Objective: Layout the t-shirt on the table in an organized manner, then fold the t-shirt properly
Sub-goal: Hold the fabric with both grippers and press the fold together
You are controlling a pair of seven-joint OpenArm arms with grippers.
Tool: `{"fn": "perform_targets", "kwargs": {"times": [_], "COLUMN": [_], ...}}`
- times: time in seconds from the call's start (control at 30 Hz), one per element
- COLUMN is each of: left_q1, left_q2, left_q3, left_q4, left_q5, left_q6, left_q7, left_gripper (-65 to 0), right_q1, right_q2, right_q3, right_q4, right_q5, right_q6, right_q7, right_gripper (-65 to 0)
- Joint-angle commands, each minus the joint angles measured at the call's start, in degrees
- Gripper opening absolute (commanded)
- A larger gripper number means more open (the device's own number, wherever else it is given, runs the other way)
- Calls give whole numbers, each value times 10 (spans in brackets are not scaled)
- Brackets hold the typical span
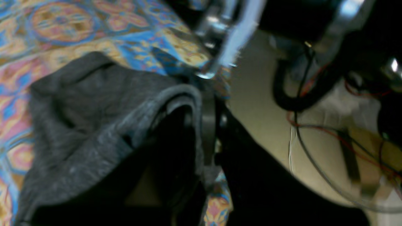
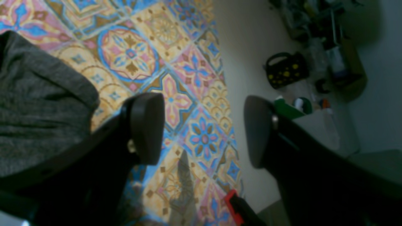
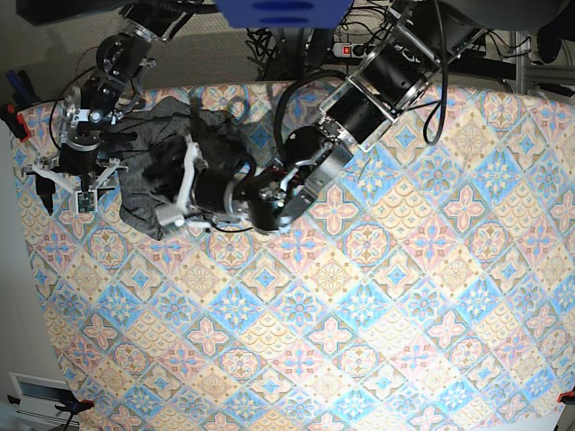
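Left gripper (image 1: pixel 201 103): pressed together, pinching a rolled hem of the heathered dark-grey jersey t-shirt (image 1: pixel 94 119).
Right gripper (image 2: pixel 204 131): spread wide, nothing held; shirt lies just beside one finger.
Shirt position: bunched at a far corner of the pastel tile-patterned table (image 3: pixel 359 314), between both arms.

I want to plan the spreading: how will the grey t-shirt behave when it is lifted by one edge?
Probably floppy: the t-shirt lies bunched in soft folds on the table. It likely drapes and sags, as its hem curls over the left gripper. It seems light, thin jersey, so it may drag rather than slide flat.
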Motion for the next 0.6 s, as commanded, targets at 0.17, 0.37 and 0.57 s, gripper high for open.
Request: {"fn": "perform_targets", "kwargs": {"times": [0.17,0.37,0.57], "left_q1": [-65,-104,-114], "left_q2": [12,12,12], "left_q3": [62,163,239], "left_q4": [-81,-134,-219], "left_q5": [-15,-54,-33], "left_q6": [-4,-4,-3], "left_q7": [-92,-218,-372], "left_gripper": [-630,-623,-623], "right_q1": [6,49,53], "right_q2": [3,3,2], "right_q3": [39,78,83], "right_q4": [10,11,13], "right_q5": [0,0,0], "right_q6": [-10,-10,-10], "right_q7": [12,12,12], "right_gripper": [-271,-271,-271]}}
